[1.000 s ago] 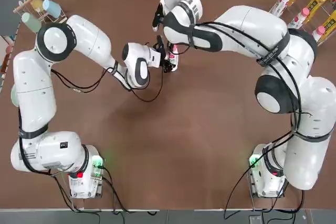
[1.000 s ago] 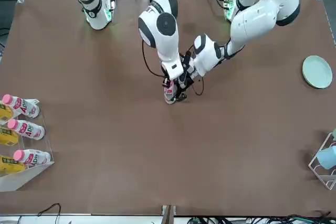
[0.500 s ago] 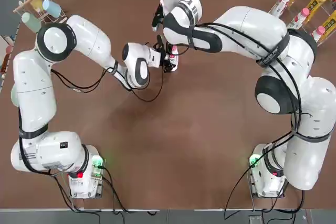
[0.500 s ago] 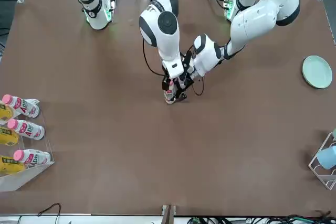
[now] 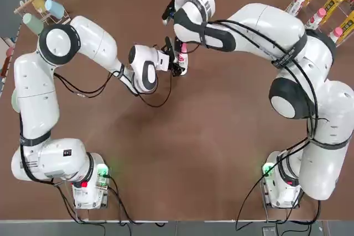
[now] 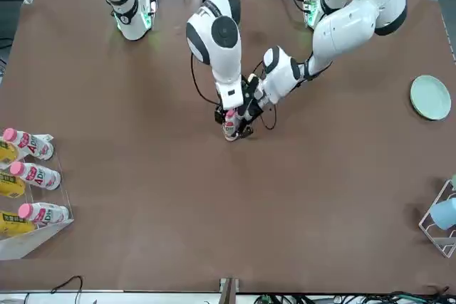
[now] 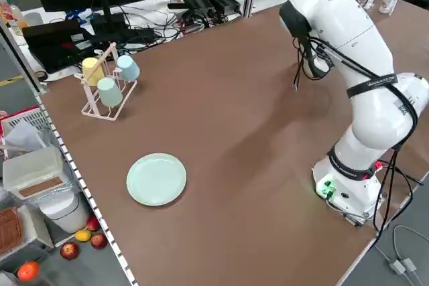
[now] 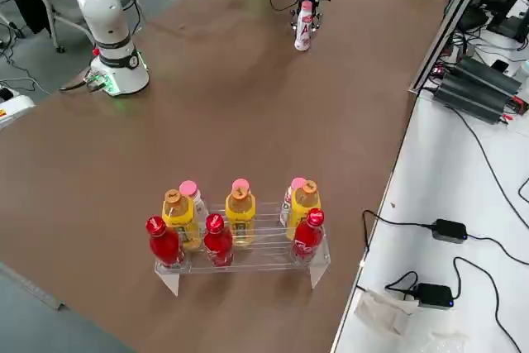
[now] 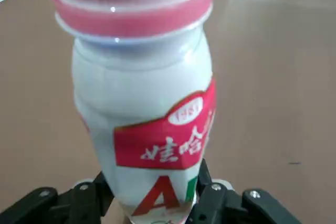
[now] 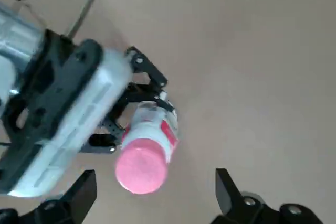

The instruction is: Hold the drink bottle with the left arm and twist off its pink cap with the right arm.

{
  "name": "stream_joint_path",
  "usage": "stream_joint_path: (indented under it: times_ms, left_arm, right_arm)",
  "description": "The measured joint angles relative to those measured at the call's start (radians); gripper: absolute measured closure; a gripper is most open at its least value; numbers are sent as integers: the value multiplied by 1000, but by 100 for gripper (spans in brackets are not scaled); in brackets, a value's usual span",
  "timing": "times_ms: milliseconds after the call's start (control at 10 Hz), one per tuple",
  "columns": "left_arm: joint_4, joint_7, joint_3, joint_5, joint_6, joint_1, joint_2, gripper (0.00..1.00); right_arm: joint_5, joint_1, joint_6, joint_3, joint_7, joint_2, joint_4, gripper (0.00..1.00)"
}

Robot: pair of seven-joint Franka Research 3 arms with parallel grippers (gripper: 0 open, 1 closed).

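A: Overall task status?
B: Holding stage done, by appearance; uncapping left to do.

A: Gripper states?
B: Left gripper (image 9: 153, 177): closed on the lower body of the drink bottle (image 9: 142, 93), near the middle of the table. Right gripper (image 10: 156, 174): spread wide, beside the bottle, gripping nothing.

A: Cap status?
B: Pink cap (image 10: 142, 166): seated on the neck. Remaining, as judged: align, grip, twist, lift off.

A: Containers, in descending size?
B: First, clear bottle rack (image 6: 32, 241): loaded with red drinks (image 8: 165, 245), yellow-liquid bottles (image 8: 240, 212) and pink-capped white bottles (image 6: 37, 176), three of each. Next, white cup rack (image 7: 100, 115): fitted with yellow cup (image 7: 92, 70), blue cup (image 7: 127, 67) and green cup (image 7: 108, 92). Last, the drink bottle: contents not visible.
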Motion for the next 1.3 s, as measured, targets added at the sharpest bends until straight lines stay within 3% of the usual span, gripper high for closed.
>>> stream_joint_path:
  times_ms: [600,1300]
  left_arm:
    - [0,0,0,0,0,0,0,38]
    - [0,0,0,0,0,1,0,38]
  right_arm:
    - [3,-41,-77,4,434,-28,8,0]
    - [78,-29,-13,12,612,-26,7,7]
